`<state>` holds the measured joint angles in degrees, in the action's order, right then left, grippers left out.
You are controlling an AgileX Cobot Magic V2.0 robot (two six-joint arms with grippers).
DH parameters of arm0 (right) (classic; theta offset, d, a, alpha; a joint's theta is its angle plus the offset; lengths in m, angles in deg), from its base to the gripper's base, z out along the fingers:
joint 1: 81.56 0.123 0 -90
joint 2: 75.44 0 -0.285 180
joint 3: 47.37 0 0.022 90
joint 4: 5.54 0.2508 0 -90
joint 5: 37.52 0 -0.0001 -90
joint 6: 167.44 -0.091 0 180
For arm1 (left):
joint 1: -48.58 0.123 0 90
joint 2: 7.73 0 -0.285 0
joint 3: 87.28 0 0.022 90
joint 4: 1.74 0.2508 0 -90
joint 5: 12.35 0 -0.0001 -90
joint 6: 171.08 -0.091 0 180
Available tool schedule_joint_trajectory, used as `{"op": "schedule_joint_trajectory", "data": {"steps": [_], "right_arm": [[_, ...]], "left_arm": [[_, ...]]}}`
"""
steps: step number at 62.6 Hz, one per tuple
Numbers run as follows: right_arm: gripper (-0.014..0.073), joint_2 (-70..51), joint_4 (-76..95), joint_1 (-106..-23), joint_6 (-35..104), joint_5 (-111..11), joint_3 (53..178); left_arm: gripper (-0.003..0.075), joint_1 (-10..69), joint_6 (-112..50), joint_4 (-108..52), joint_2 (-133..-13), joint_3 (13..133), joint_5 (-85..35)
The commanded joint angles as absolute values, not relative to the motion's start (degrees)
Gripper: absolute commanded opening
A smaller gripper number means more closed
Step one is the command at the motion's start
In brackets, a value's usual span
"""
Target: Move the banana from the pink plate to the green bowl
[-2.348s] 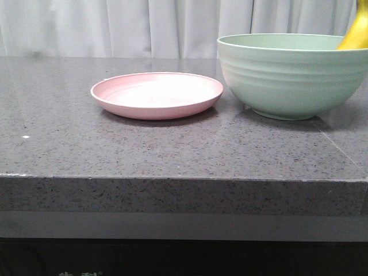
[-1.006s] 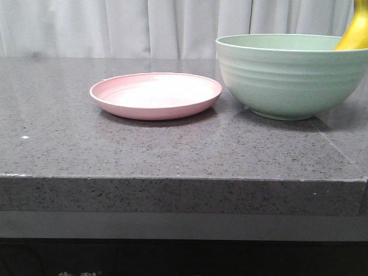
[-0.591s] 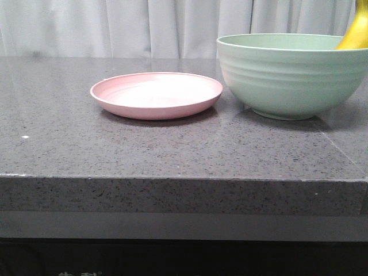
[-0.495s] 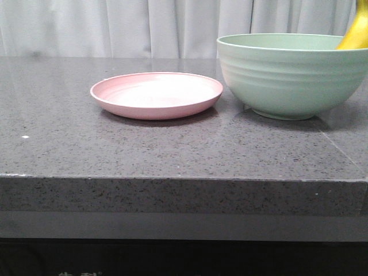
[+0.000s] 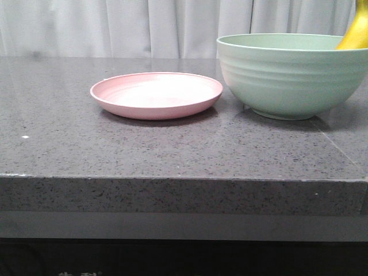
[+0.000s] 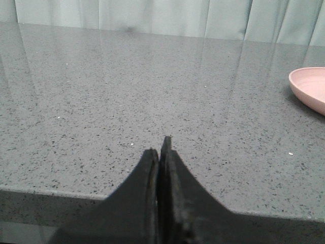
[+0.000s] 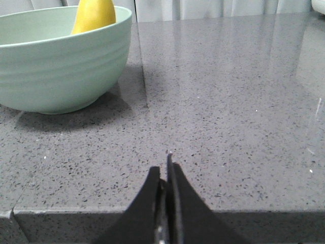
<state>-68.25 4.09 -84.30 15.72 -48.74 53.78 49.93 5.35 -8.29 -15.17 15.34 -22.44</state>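
Leaning against the inner wall of the green bowl (image 5: 290, 75), one banana (image 5: 357, 31) pokes its yellow end above the rim on the side away from the pink plate (image 5: 156, 95). That is the only banana in view. There is one bowl and one plate, both standing on the dark speckled tabletop (image 5: 172, 149), the plate just beside the bowl without clearly touching it, and nothing lies on the plate. In the right wrist view the bowl (image 7: 56, 61) and the banana (image 7: 94, 15) show again, well apart from the right hand (image 7: 165, 170). Both hands are low over the near edge of the tabletop, one at each side. The right hand is clenched with its two fingers pressed together, holding nothing. The left hand (image 6: 160, 152) is likewise clenched on nothing, with an edge of the plate (image 6: 310, 89) off to its side.
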Motion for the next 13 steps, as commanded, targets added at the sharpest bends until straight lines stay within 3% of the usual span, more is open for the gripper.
{"op": "schedule_joint_trajectory", "data": {"steps": [1, 13], "right_arm": [[-0.0057, -69.55, 3.67, -84.61, 15.78, -44.38, 54.06], [-0.0057, -69.55, 3.67, -84.61, 15.78, -44.38, 54.06]], "left_arm": [[-0.0018, 49.88, 5.45, -8.4, -13.78, 14.96, -17.77], [-0.0018, 49.88, 5.45, -8.4, -13.78, 14.96, -17.77]]}}
